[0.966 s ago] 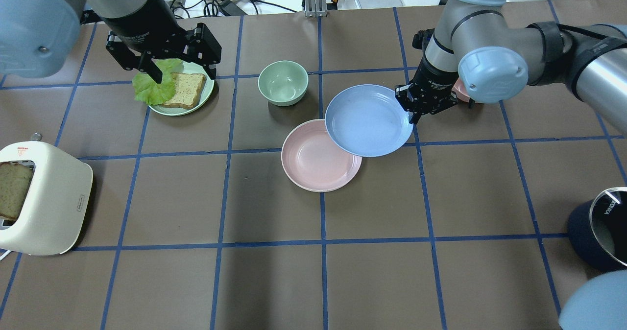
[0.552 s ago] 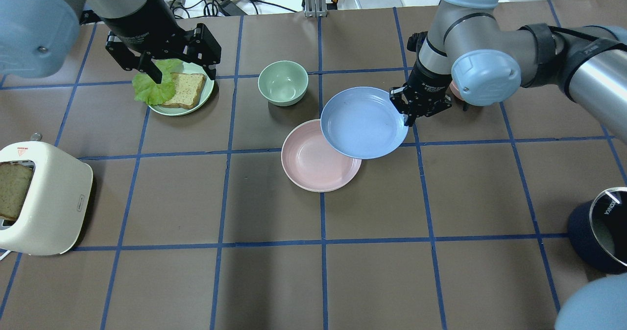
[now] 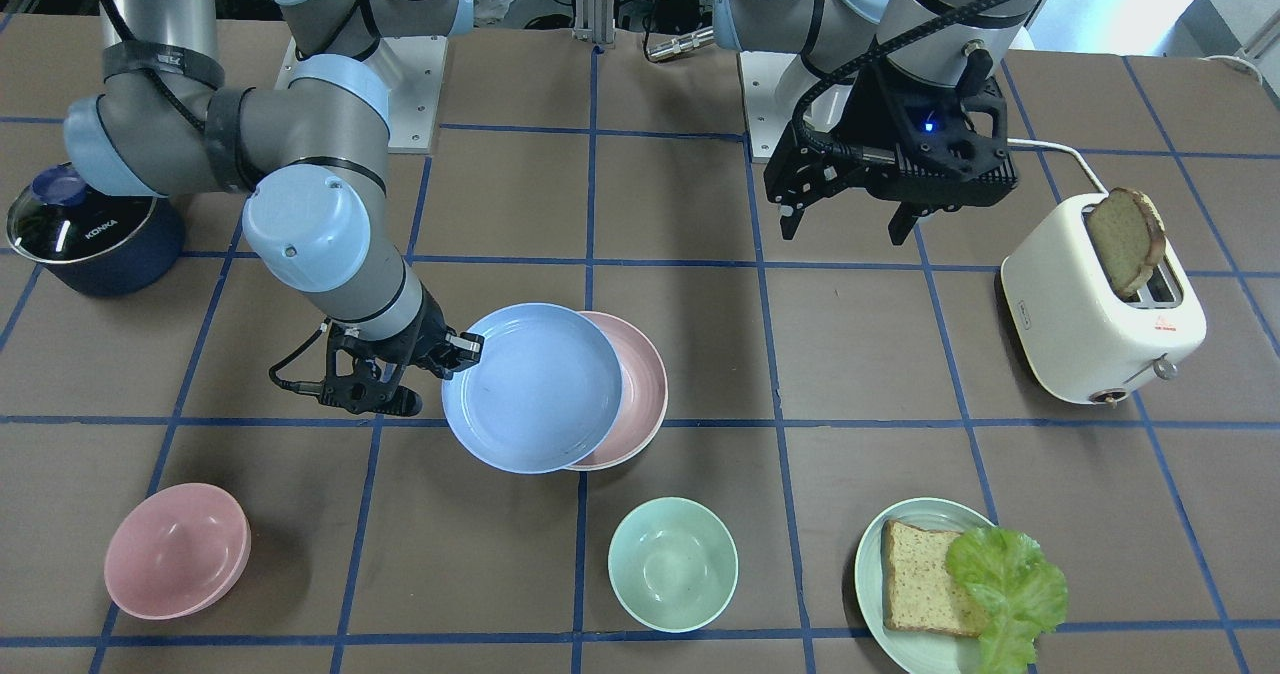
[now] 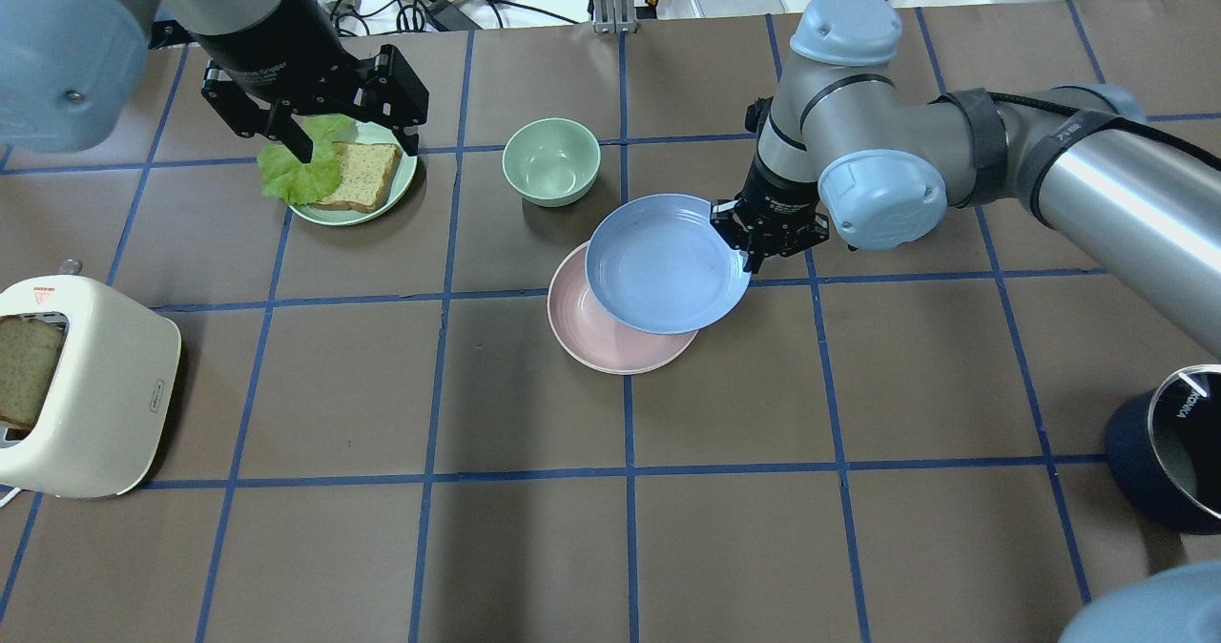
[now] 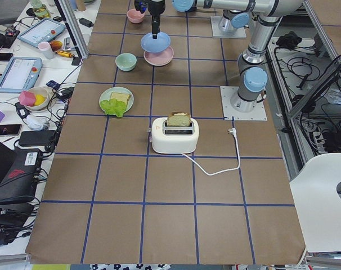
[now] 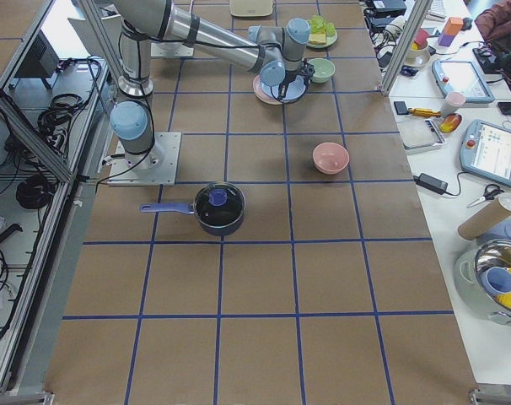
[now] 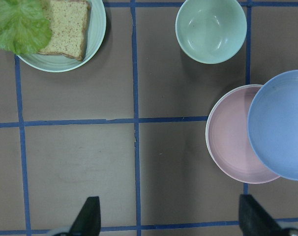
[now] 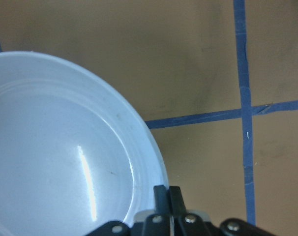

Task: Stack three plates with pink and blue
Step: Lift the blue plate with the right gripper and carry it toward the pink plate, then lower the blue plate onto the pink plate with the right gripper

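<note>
My right gripper [image 4: 747, 254] is shut on the right rim of the light blue plate [image 4: 663, 261] and holds it just above the pale pink plate [image 4: 596, 338], covering its far right part. The right wrist view shows the fingertips [image 8: 167, 194] pinching the blue rim [image 8: 55, 157]. The pink plate [image 3: 645, 384] lies flat on the table. A thin cream-white edge [image 7: 207, 137] shows under its rim; the rest of the cream-white plate is hidden. My left gripper [image 4: 358, 145] is open and empty, high over the bare table.
A mint bowl [image 4: 551, 159] stands just beyond the plates. A pink bowl [image 3: 178, 549] lies far right of them. A pale green plate [image 4: 367, 206] with bread and lettuce is at the far left. A toaster [image 4: 86, 385] stands near left, a dark pot [image 4: 1169, 452] near right.
My right gripper has carried the blue plate left and nearer, so it now covers more of the pink plate. The left arm has not moved.
</note>
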`<state>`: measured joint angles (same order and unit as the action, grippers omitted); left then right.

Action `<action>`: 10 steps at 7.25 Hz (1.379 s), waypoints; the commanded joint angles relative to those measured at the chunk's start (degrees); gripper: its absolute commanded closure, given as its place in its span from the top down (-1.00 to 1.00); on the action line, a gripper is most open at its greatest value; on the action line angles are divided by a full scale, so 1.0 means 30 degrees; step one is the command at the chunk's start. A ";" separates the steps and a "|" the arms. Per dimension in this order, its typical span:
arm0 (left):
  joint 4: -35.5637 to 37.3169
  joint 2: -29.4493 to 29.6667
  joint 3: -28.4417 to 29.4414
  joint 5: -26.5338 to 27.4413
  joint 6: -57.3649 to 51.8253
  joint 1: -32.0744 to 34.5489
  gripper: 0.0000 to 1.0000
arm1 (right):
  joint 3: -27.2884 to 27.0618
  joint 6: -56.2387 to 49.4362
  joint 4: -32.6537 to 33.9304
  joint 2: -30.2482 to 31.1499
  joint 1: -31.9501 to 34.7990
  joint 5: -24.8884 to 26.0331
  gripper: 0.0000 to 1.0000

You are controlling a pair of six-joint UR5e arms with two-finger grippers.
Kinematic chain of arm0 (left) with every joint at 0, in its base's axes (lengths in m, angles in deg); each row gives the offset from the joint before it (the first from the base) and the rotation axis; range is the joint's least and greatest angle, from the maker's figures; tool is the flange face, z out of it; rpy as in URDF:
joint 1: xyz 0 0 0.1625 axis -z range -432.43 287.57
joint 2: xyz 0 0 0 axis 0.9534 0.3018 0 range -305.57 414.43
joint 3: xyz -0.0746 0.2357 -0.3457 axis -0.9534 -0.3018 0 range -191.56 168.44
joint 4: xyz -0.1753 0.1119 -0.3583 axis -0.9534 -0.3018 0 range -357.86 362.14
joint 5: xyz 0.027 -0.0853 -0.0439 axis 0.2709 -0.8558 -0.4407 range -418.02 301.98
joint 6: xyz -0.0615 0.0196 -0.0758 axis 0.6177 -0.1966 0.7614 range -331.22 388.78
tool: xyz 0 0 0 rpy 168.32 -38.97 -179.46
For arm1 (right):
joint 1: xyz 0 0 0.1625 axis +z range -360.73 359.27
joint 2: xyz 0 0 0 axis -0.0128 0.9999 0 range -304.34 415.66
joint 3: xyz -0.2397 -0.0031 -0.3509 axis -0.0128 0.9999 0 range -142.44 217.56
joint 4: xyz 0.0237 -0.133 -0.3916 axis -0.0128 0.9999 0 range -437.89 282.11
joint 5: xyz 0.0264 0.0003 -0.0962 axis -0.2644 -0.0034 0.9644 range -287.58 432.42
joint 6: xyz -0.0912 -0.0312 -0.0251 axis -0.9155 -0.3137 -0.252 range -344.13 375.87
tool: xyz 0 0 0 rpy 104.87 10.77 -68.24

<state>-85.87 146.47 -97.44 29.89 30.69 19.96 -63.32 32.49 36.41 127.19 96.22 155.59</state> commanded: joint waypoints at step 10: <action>-0.0577 -0.0358 0.0063 -0.0008 -0.0051 -0.0386 1.00 | -0.1649 0.2338 0.3383 -0.0288 0.1401 -0.0036 -1.00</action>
<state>-87.59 145.36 -97.26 29.89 30.48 18.84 -68.47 39.00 46.54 126.40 99.81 155.51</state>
